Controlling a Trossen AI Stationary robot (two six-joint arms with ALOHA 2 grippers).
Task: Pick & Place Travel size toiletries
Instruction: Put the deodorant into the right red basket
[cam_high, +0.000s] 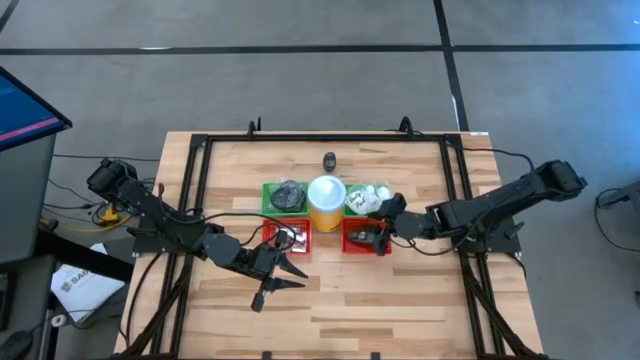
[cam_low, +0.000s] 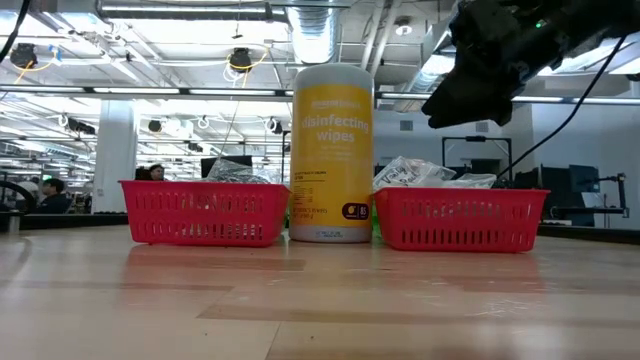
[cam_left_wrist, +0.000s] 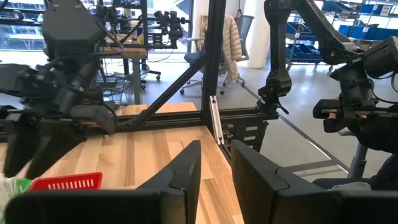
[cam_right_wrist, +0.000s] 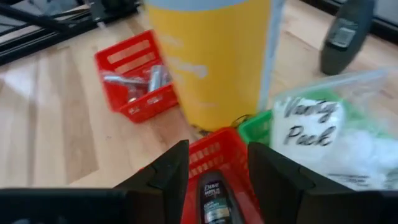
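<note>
The travel size toiletries lie in four small trays around a yellow cylinder (cam_high: 326, 200). A black bottle (cam_right_wrist: 214, 202) lies in the right red tray (cam_high: 364, 238). Silvery tubes (cam_right_wrist: 134, 81) lie in the left red tray (cam_high: 285, 237). Clear-wrapped white packets (cam_right_wrist: 329, 130) fill the right green tray (cam_high: 365, 198). A dark grey pad (cam_high: 288, 196) sits in the left green tray. My right gripper (cam_right_wrist: 217, 165) hovers open above the right red tray, with the black bottle below the gap between its fingers. My left gripper (cam_high: 285, 285) stands open, held level near the table's front, and has nothing between its fingers.
One dark bottle (cam_high: 329, 160) stands alone on the table behind the cylinder. A black frame (cam_high: 205, 150) runs around the table's edges. Bare wood (cam_high: 400, 300) lies in front of the trays. In the low view my right arm (cam_low: 500, 50) hangs over the right red tray.
</note>
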